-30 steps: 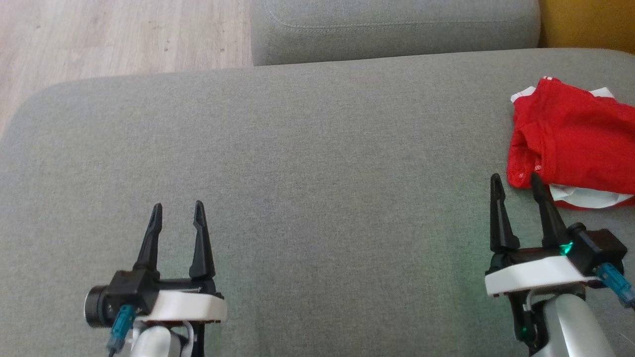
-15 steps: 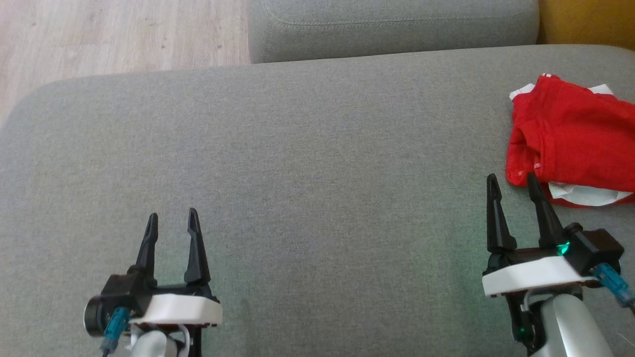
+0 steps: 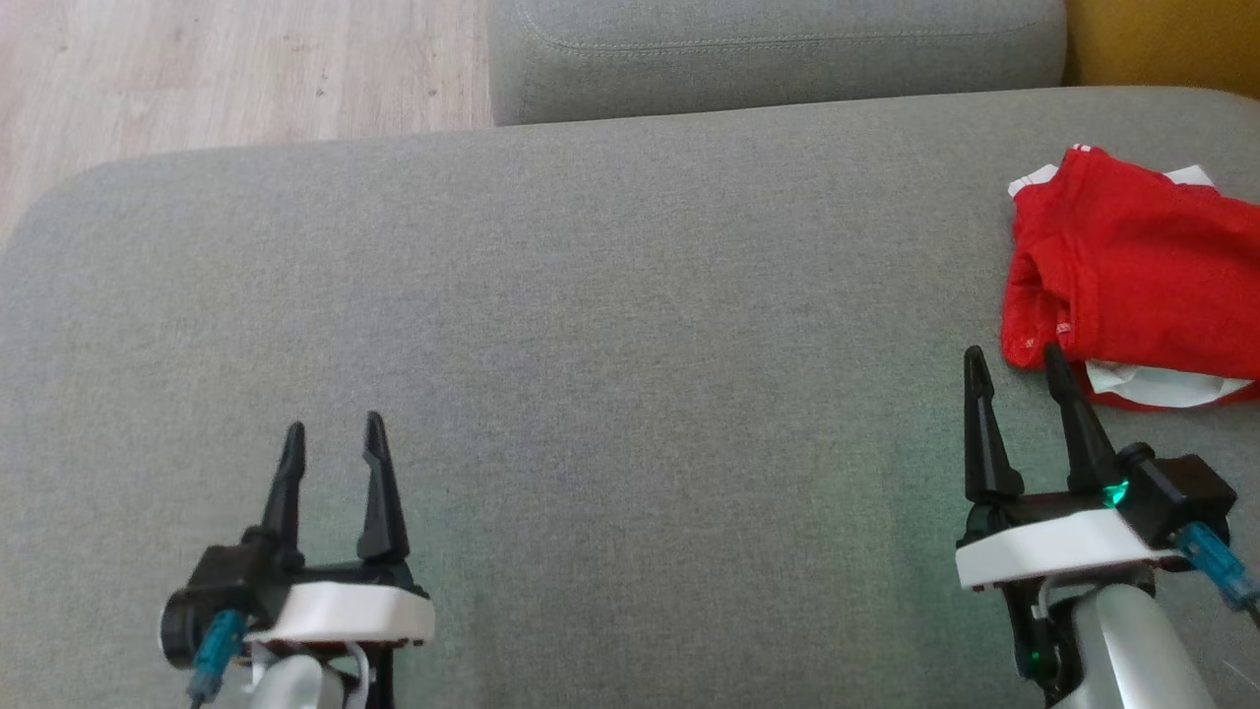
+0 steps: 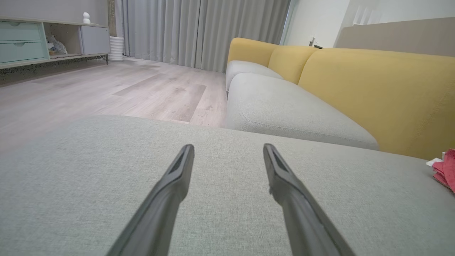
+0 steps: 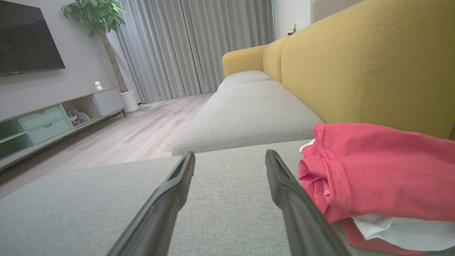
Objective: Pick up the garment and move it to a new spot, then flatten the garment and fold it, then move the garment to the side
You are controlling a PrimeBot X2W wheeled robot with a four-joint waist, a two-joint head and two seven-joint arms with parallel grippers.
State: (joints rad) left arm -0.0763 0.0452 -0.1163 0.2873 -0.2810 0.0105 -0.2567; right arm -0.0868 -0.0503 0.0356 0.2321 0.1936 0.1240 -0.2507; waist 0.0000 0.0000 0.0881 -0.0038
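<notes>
The big grey sofa seat has lots of bare room in the middle, and its far left edge meets the wood floor. A second grey cushion and the yellow sofa back lie beyond. The red and white garment lies bunched on the seat's right side, just beside the right gripper. That gripper and the left gripper are both spread apart and hold nothing.

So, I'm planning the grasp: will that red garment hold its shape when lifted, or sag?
Probably floppy: the red garment lies bunched in soft folds on the grey cushion, so it should drape from a pinch. It looks thin, so likely light. Its layers may unfold when lifted.
</notes>
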